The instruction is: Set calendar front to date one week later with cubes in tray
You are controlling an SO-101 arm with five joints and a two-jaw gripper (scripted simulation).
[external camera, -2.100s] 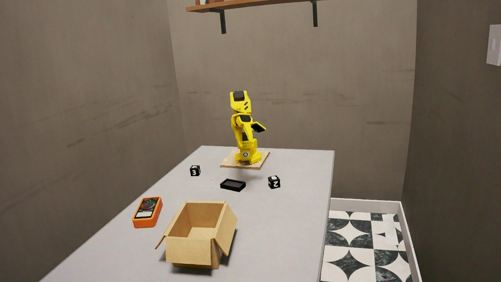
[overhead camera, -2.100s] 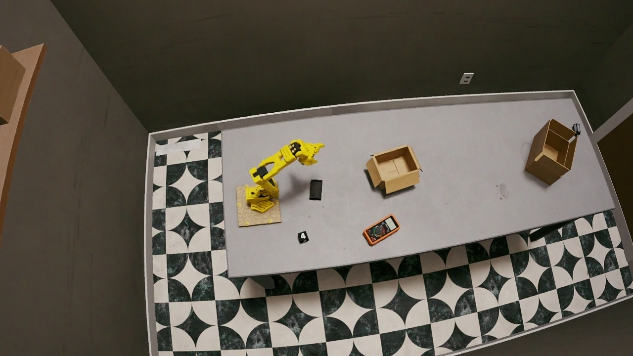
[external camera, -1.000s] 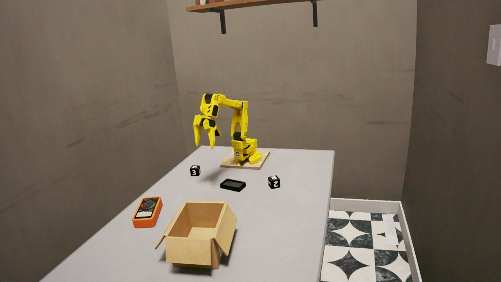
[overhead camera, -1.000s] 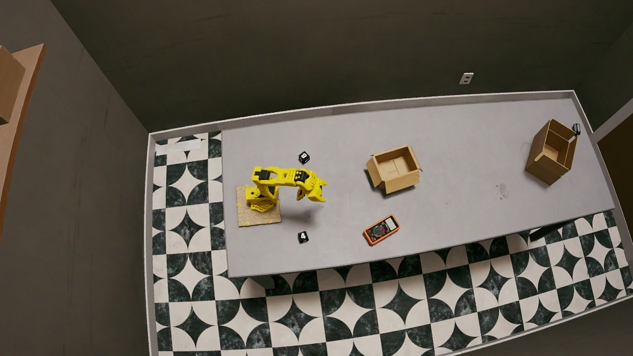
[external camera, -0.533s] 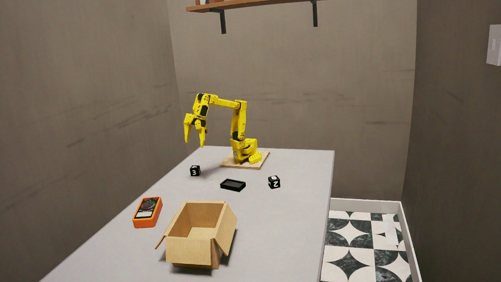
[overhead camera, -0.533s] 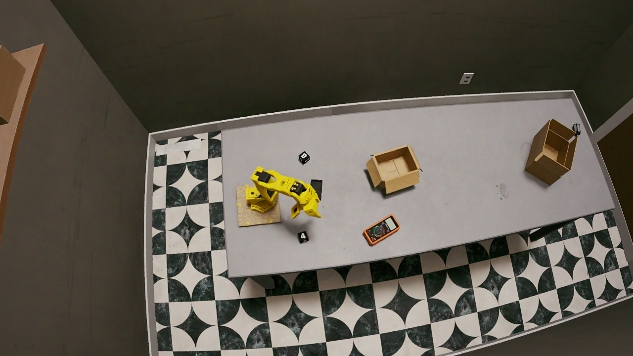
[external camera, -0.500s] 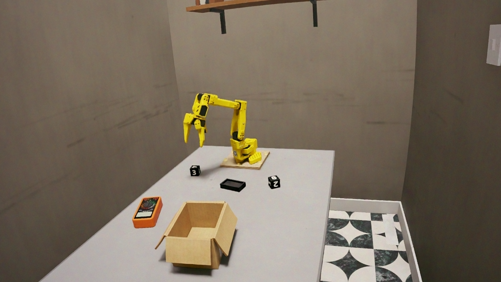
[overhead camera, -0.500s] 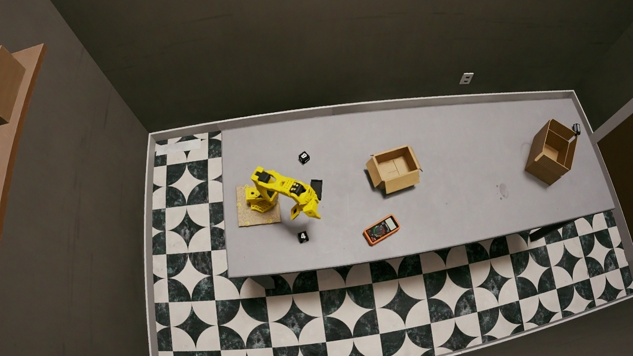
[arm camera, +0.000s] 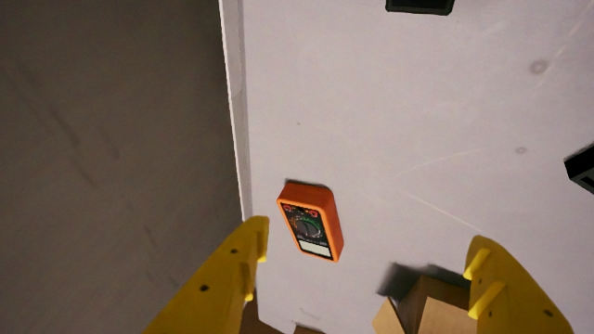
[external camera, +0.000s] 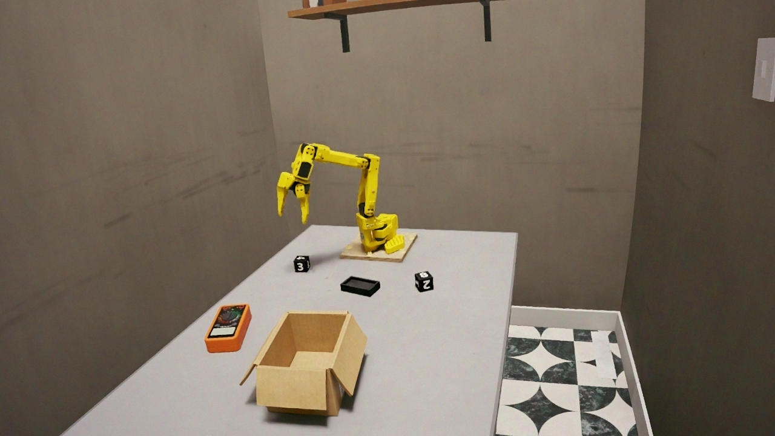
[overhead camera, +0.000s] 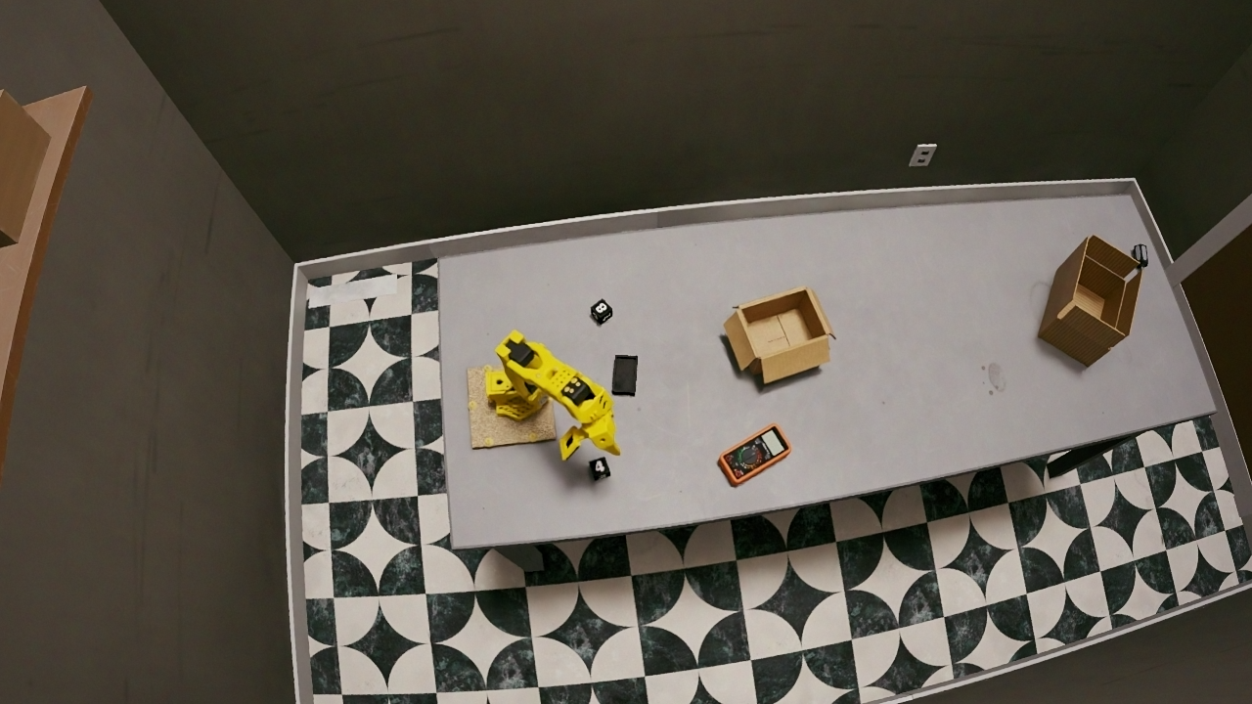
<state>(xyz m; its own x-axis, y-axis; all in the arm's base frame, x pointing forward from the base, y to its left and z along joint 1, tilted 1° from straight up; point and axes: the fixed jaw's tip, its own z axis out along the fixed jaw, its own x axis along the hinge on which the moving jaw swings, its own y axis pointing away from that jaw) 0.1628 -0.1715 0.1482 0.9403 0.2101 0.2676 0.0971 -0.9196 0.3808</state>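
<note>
The gripper (overhead camera: 591,454) (external camera: 292,218) (arm camera: 371,232) is held partly open, empty, presumably for grasping the 4-topped cube (overhead camera: 599,469) (external camera: 301,264) (arm camera: 419,6). Seen from above, the cubes are set outside the tray (overhead camera: 615,374) (external camera: 355,289) (arm camera: 576,163), near 6 and 11 o'clock.

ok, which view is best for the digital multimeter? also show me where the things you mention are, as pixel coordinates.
Wrist: the digital multimeter (overhead camera: 754,455) (external camera: 227,327) (arm camera: 311,222) is largest there, unobstructed, its dial and display visible. Top shows the whole face, but smaller. Exterior shows the face foreshortened, display nearest that camera, plus the orange casing's end.
</note>
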